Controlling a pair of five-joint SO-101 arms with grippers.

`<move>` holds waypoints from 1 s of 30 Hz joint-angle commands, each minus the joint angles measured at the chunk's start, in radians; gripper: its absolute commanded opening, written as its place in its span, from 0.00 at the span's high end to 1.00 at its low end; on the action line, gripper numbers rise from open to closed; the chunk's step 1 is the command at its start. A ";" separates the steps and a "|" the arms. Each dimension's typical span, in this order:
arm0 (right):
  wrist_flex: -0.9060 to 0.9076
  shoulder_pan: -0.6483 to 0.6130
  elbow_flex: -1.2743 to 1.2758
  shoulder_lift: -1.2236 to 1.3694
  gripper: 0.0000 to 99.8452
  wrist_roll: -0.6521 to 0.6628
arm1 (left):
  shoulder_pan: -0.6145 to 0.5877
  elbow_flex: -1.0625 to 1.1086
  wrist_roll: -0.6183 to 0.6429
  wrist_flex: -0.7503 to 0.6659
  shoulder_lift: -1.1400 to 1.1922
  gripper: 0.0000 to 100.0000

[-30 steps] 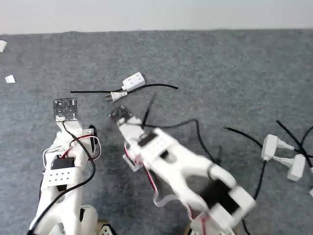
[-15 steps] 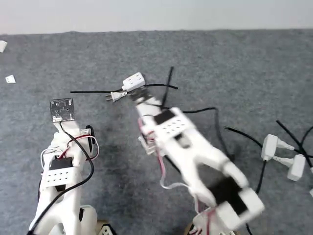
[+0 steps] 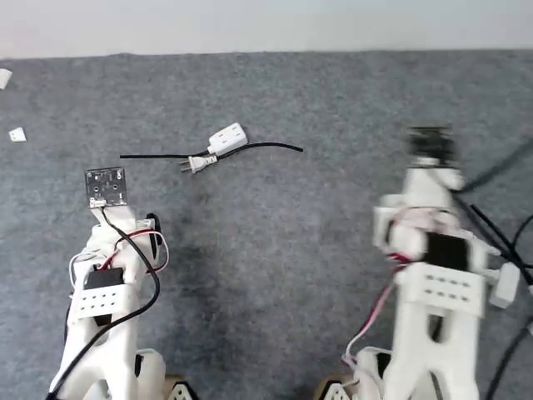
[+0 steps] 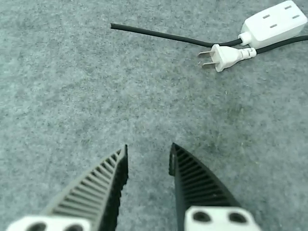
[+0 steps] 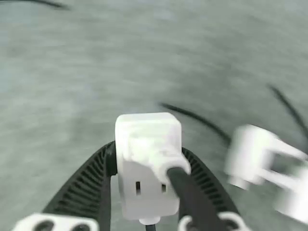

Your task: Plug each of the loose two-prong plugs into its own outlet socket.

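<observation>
The right gripper [image 5: 147,153] is clamped around a white socket block [image 5: 147,144] with a black cord [image 5: 185,190] coming off it, at the right of the high view. The left gripper [image 4: 147,155], lower left, has its jaws slightly apart and holds nothing. A loose plug [image 3: 200,163] lies just beside another socket [image 3: 228,138] on the mat [image 3: 333,233], upper middle.

Grey felt-covered table [image 3: 333,100]. Near its middle lie a white outlet block [image 3: 227,138] and, just beside it, a white two-prong plug [image 3: 200,163], each on a black cord [image 3: 154,156]. Two small white scraps [image 3: 17,134] lie at the left edge.
</observation>
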 commanded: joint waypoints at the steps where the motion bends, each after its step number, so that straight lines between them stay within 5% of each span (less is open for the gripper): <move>1: -0.107 0.265 -0.008 0.079 0.99 0.032 | 0.000 -0.015 0.009 -0.020 0.000 0.87; 8: -0.315 0.509 -0.015 0.355 0.95 0.150 | 0.002 -0.048 0.006 0.043 0.000 0.86; 12: -0.275 0.506 -0.018 0.410 0.83 0.184 | -0.006 -0.102 0.006 0.135 0.002 0.84; 19: -0.056 0.386 -0.057 0.199 0.83 0.175 | -0.005 -0.099 0.009 0.160 0.002 0.65; 25: 0.114 0.314 -0.048 -0.110 0.69 0.187 | 0.000 -0.088 0.006 0.153 0.002 0.65; 30: 0.054 0.406 -0.003 -0.090 0.72 0.198 | -0.005 -0.087 0.006 0.153 0.002 0.65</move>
